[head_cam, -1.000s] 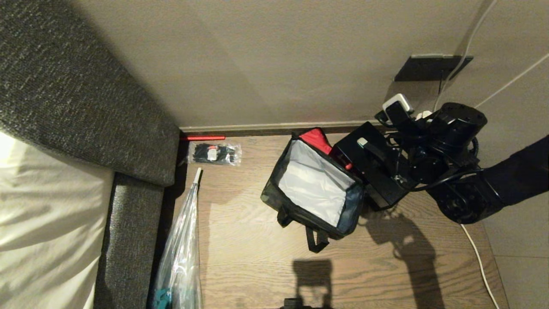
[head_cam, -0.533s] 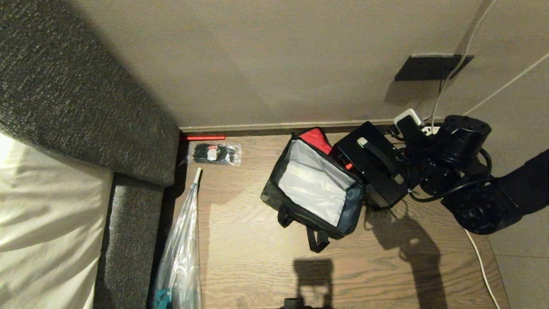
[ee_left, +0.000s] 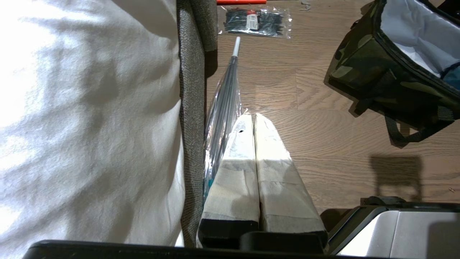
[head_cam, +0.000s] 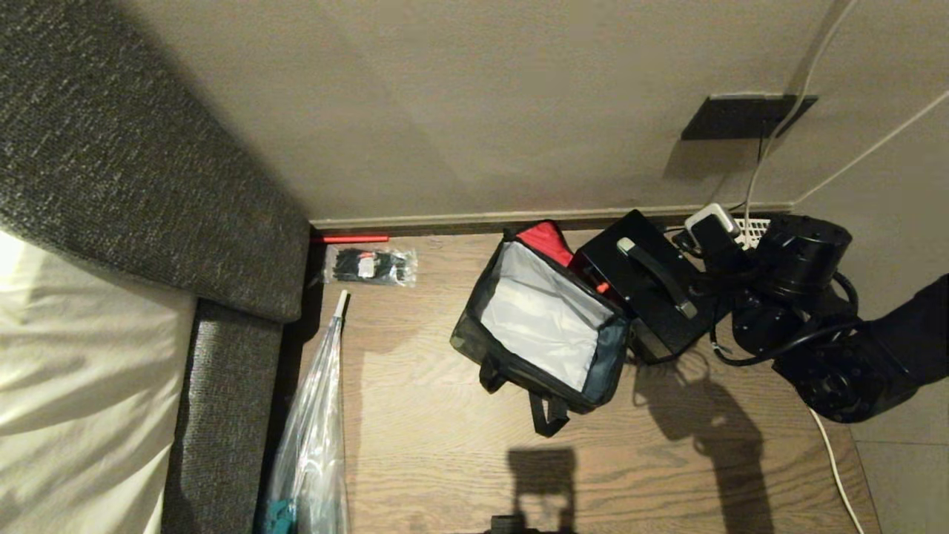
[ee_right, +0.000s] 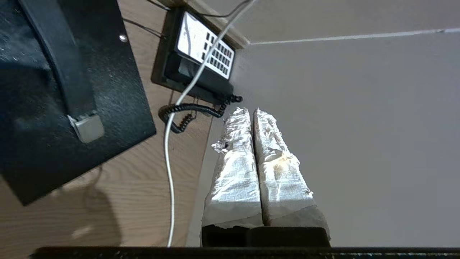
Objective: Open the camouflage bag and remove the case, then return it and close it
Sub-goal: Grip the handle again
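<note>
Since the earlier frame the right arm has drawn back to the right, off the case (head_cam: 643,291), whose strap handle now shows uncovered. Nearest, the left gripper (ee_left: 254,120) hangs parked beside the bed, fingers pressed together, holding nothing. On the wooden floor (head_cam: 430,437) the camouflage bag (head_cam: 545,326) stands open, silvery lining showing. The case rests against its right side. The right gripper (ee_right: 251,115), pinched together and empty, is just beyond the case, near the telephone (ee_right: 201,54).

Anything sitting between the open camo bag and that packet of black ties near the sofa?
No. In the head view only bare wooden floor lies between the camouflage bag and the packet of ties; the left wrist view agrees.
</note>
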Motion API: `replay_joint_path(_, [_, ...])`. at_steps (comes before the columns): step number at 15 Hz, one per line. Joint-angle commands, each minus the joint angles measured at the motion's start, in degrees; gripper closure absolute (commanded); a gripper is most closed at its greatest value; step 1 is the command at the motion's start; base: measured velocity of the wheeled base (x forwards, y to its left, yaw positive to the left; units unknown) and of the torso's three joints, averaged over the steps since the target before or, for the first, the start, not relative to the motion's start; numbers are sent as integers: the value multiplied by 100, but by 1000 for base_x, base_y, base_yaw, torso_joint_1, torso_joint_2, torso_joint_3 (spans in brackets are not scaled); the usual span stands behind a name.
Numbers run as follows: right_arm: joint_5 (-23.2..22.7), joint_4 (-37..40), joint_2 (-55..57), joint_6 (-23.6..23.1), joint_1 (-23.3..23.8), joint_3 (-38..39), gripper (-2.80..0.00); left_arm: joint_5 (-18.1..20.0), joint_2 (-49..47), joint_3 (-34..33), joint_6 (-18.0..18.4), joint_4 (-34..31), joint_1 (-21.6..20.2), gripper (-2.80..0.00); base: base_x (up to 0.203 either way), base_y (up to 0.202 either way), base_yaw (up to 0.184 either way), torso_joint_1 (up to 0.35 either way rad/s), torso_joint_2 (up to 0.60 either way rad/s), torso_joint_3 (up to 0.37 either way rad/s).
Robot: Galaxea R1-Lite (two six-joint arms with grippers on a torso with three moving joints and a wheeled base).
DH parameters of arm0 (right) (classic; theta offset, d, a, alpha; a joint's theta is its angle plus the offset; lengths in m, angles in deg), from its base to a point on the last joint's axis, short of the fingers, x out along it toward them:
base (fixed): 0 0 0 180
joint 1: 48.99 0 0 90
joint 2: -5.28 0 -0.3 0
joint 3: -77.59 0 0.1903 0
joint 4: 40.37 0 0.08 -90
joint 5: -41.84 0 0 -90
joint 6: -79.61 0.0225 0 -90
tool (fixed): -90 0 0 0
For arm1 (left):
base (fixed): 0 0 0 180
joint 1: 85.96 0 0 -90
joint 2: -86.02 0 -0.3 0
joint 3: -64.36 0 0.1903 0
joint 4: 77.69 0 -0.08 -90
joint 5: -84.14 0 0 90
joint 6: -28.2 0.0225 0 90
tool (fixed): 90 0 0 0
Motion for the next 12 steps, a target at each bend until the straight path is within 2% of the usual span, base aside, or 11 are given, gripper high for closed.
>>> replay_joint_path(1, [23,-38,228,-18,-4,-33,0,2,-7,-1,0,-2,0,0,0,0,0,0,0,0])
replay_joint_path(4, [-117,-38,280,-1,-2,-24,0,2,-7,-1,0,-2,0,0,0,0,0,0,0,0])
replay_joint_path(12, [-149,-38,559,167,-10,-218,0,2,-7,-1,0,-2,0,0,0,0,0,0,0,0])
